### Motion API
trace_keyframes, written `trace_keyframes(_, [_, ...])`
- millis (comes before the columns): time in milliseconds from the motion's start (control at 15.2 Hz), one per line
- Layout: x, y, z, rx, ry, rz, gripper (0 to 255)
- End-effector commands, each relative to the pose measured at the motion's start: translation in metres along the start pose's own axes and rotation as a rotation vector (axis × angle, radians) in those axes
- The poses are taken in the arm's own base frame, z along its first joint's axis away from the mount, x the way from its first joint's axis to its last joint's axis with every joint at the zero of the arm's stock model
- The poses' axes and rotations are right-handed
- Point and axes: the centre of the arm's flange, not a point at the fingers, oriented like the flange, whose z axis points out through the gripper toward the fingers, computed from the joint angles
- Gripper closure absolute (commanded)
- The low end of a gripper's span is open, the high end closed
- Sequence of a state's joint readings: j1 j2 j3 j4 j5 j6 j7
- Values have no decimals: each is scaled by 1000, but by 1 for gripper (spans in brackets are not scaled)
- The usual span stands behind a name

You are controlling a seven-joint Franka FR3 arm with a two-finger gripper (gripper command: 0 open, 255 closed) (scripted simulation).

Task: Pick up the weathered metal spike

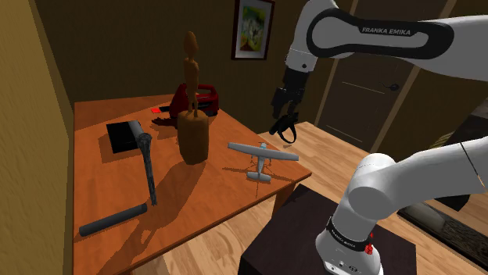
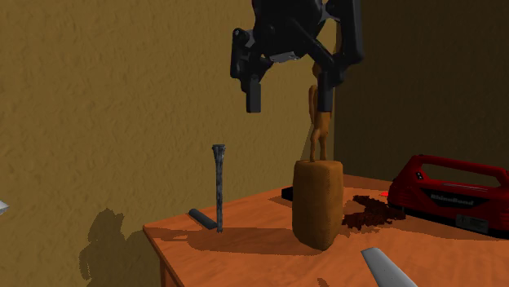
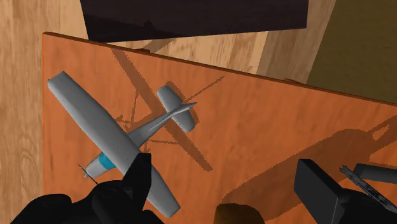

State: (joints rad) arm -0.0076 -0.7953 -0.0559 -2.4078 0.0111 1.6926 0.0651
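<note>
The black gripper [image 1: 283, 129] hangs with fingers spread and empty at one o'clock from a toy plane [image 1: 262, 154]. The dark metal spike [image 1: 148, 172] stands upright on the table [image 1: 211, 195], at eight o'clock from the wooden figure [image 1: 192, 117], shoulder view.

From the shoulder view I can't read the red case [image 1: 209, 98] properly: the wooden figure [image 1: 191, 117] covers part of it. The wall picture [image 1: 252, 30] is clipped by the top edge. In the second exterior view the gripper [image 2: 288, 102] runs off the top, and one finger [image 2: 324, 86] hides the top of the wooden figure. The red case leaves the frame at the right, and of the toy plane [image 2: 387, 269] I get a wing tip at the bottom edge. On the wrist view the spike [image 3: 359, 181] is cut by the edge — one finger [image 3: 318, 191] covers part of it, and the other overlaps part of the toy plane.
</note>
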Motion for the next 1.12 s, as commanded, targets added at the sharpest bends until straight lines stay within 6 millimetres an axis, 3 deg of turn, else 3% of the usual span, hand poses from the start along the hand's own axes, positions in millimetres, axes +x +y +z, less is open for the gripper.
trace_keyframes(0, [0, 0, 0, 0, 0, 0, 0])
trace_keyframes(1056, [118, -181, 28, -25, -36, -49, 0])
